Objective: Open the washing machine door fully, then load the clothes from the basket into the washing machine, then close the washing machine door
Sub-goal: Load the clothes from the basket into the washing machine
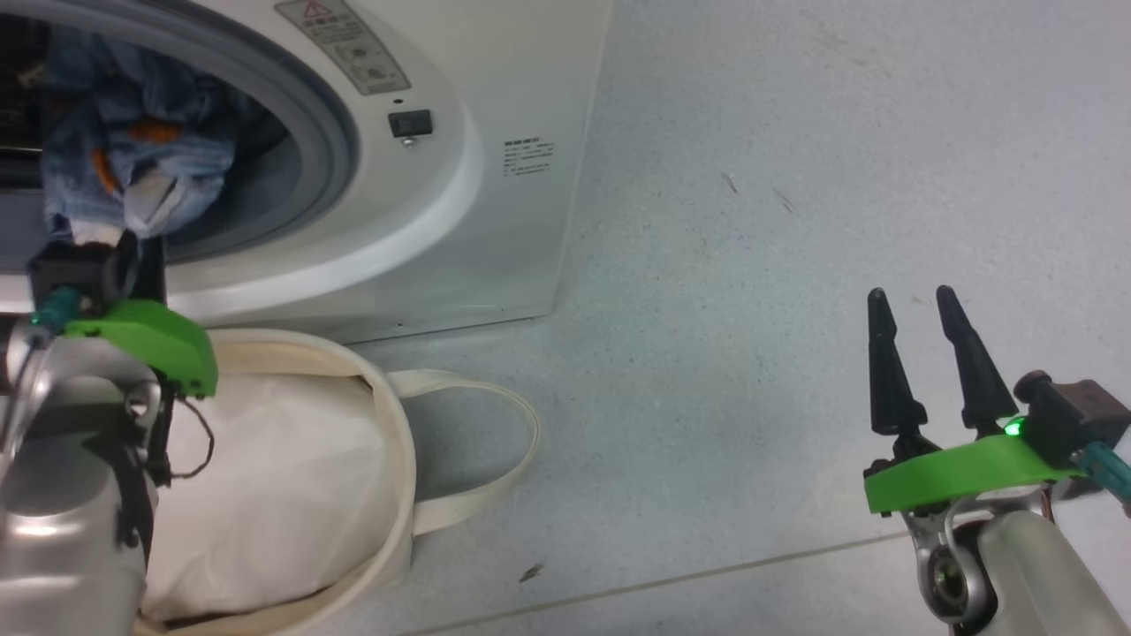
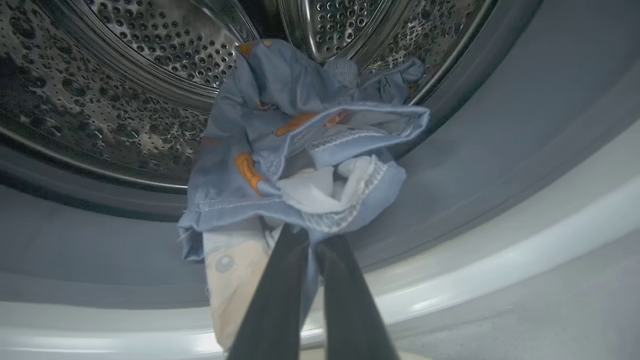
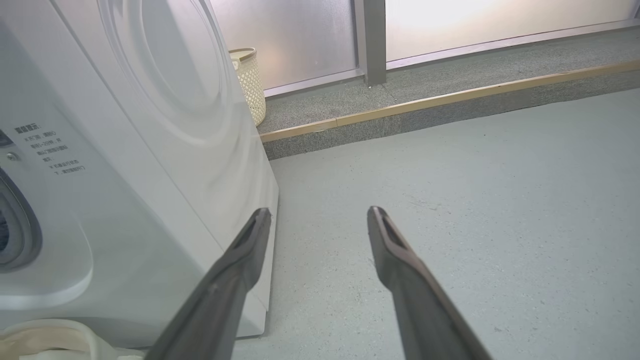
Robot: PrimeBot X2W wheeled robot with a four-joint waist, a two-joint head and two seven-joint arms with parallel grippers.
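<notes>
The washing machine (image 1: 495, 177) stands open at the upper left; its door is out of view. My left gripper (image 1: 132, 247) is at the lower lip of the opening, shut on the clothes (image 1: 132, 168), a bunched light blue garment with orange marks. In the left wrist view the two fingers (image 2: 280, 280) meet under the clothes (image 2: 300, 140), which hang over the grey rubber ring (image 2: 500, 150) in front of the steel drum (image 2: 125, 100). The basket (image 1: 389, 415) sits below the machine. My right gripper (image 1: 914, 300) hovers open and empty over the floor at the lower right.
A plain white bundle (image 1: 265, 495) fills the basket, whose loop handle (image 1: 521, 442) lies on the floor. Grey floor (image 1: 751, 265) stretches right of the machine. Behind it are a pale woven bin (image 3: 247, 80) and a raised ledge (image 3: 425, 100) under frosted windows.
</notes>
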